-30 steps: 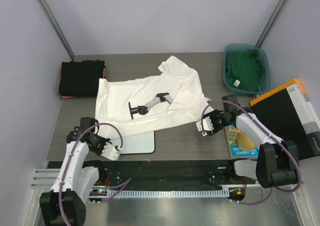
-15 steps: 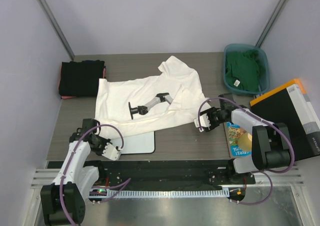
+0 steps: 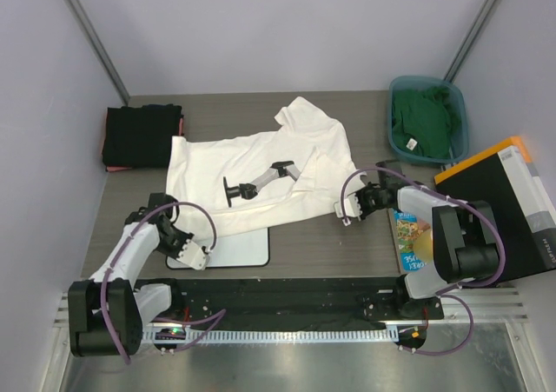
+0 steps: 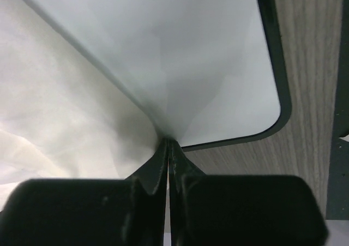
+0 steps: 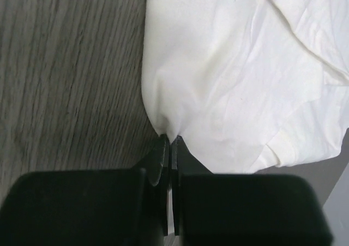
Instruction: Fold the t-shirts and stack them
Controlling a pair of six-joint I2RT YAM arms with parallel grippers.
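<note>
shirt: white shirt (image 3: pixel 252 162) lies spread flat mid-table, black print up. Long axis runs about 9 to 3, hem end at 9, collar and sleeve bunched toward 2.
near edge: its left corner overlaps the board (image 3: pixel 248 251); its right end lies on the bare table (image 3: pixel 313 244).
left gripper: left gripper (image 3: pixel 198 253) has its jaws clamped on the near-left hem corner. My left wrist view shows cloth tenting up from the pinch (image 4: pixel 168 148), with the board's black rim just beyond.
right gripper: right gripper (image 3: pixel 346 211) is pinched tight on the near-right edge (image 5: pixel 170 142). Only a thin fold of cloth is caught, with wood grain on one side.
bearing: the shirt body sits at 1 from my left grip and at 10 from my right. Each arm already owns its nearer corner.
next move (my call): carry both corners toward 12 and lay the near edge over the body.
room: there's bare wood past the far edge at 12.
obstacles: folded black pile (image 3: pixel 139 136) sits close at 10. The bin (image 3: pixel 393 105) with the green shirt (image 3: pixel 424 122) is at 2. Book (image 3: pixel 408 235) and box (image 3: pixel 499 205) crowd my right arm at 3.
risk: the right bite looks shallow and may slip when I lift.
</note>
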